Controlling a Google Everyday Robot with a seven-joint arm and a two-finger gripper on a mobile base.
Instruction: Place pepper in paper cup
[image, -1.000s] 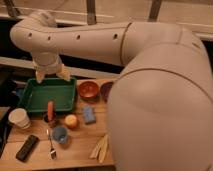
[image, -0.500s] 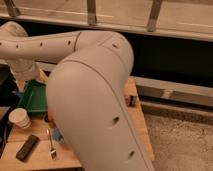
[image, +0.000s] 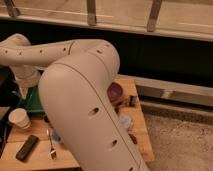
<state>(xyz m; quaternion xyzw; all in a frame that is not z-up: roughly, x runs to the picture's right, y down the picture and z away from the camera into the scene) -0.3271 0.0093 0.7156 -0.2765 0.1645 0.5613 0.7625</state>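
Arm (image: 85, 115) nearer; gripper (image: 23, 91) wide by green tray (image: 36, 101)

A robot-testing workspace: wooden table (image: 142, 121) of tableware, speckled floor (image: 181, 146), glass railing (image: 152, 16).

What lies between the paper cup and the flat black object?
Only bare table separates the paper cup from the black object, seen in the camera view. The gripper hangs by the green tray.

Arm (image: 80, 100) cream-white, dotted with dark round holes. End effector (image: 22, 91) pale, far left, over the dark green tray (image: 34, 103). Paper cup (image: 19, 118) off-white. Surface (image: 141, 136) light tan wood. Bowl (image: 115, 93) maroon. Flat oblong (image: 27, 147) black.
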